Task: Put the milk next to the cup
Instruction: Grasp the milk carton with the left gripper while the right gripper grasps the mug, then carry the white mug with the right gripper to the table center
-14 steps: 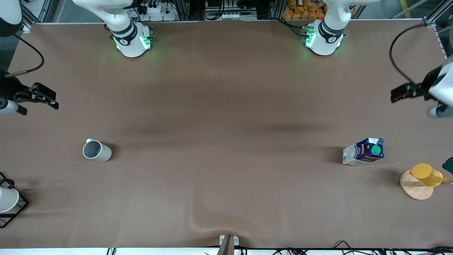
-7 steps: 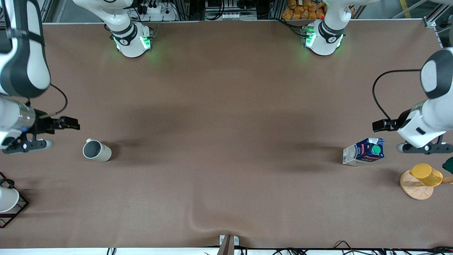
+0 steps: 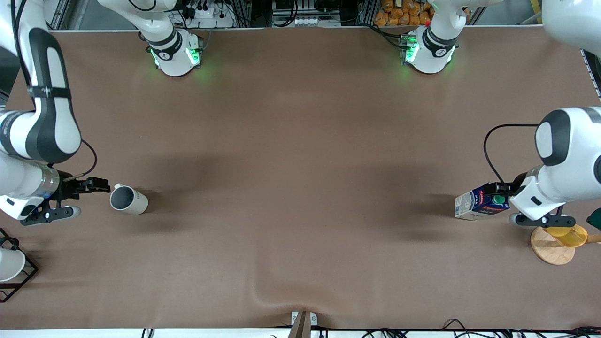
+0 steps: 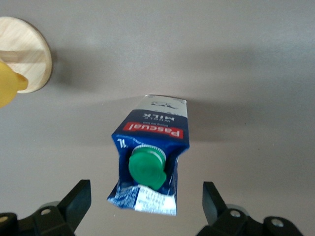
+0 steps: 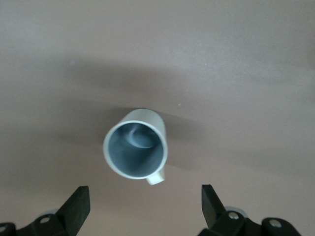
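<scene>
Milk [image 3: 481, 203] upright near the table's [image 3: 300, 141] left-arm edge, long axis vertical, cap up. Left gripper [image 4: 142, 209] over it, fingers apart. Right gripper [image 5: 145, 206] over cup [image 3: 127, 199], apart; handle seemingly toward the bases.

A brown cloth [image 3: 300, 141] covers the whole table, with a soft wrinkle near the camera edge. Soft shadows lie across it. Past the table's top edge stand metal frames [image 3: 361, 11], cables and a power strip [image 3: 206, 11], plus a heap of orange packets [image 3: 404, 11]
</scene>
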You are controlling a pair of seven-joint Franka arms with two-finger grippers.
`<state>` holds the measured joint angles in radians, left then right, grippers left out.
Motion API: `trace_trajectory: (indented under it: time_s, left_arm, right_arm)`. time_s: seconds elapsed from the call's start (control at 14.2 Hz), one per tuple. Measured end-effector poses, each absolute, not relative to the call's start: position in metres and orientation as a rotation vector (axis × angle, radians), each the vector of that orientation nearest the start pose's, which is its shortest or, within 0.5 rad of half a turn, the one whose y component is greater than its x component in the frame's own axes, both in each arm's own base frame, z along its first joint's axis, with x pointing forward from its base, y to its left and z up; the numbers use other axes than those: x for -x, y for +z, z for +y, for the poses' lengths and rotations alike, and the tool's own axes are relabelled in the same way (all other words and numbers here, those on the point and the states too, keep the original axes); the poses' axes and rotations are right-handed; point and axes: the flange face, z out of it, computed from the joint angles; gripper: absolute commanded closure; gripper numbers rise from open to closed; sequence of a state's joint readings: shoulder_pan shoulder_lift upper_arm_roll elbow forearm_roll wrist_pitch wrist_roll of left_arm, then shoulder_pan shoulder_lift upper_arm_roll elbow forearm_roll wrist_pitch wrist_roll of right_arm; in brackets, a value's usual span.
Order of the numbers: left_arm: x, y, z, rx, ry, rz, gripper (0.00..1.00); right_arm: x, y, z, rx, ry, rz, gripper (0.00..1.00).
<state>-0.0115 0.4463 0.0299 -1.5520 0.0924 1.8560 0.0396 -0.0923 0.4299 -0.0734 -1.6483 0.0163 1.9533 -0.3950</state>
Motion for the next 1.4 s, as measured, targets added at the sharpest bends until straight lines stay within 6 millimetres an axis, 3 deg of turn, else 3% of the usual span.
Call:
trace_trajectory:
  time_s: [0.14,0.42,0.7,0.77,0.91,1.12,1.4]
  left_arm:
    - [-0.668,0.373,0.018,3.037,0.224,0.084,0.00]
    - [-0.671,0.353,0.028,3.039,0.248,0.062,0.03]
    - [-0.671,0.347,0.026,3.039,0.261,0.069,0.29]
    - [-0.672,0.347,0.026,3.039,0.259,0.069,0.29]
    - [-0.672,0.348,0.025,3.040,0.256,0.070,0.44]
    - [-0.672,0.348,0.022,3.039,0.254,0.076,0.56]
    - [-0.673,0.349,0.020,3.040,0.250,0.080,0.66]
  right_arm:
    - [-0.652,0.337,-0.115,3.095,0.177,-0.391,0.03]
    - [-0.656,0.306,-0.110,3.086,0.200,-0.415,0.13]
    - [-0.660,0.270,-0.105,3.078,0.217,-0.430,0.17]
    - [-0.660,0.264,-0.105,3.075,0.226,-0.438,0.28]
    - [-0.660,0.256,-0.105,3.068,0.227,-0.457,0.60]
    - [-0.660,0.254,-0.105,3.061,0.220,-0.462,1.00]
    - [-0.659,0.254,-0.102,3.045,0.238,-0.455,1.00]
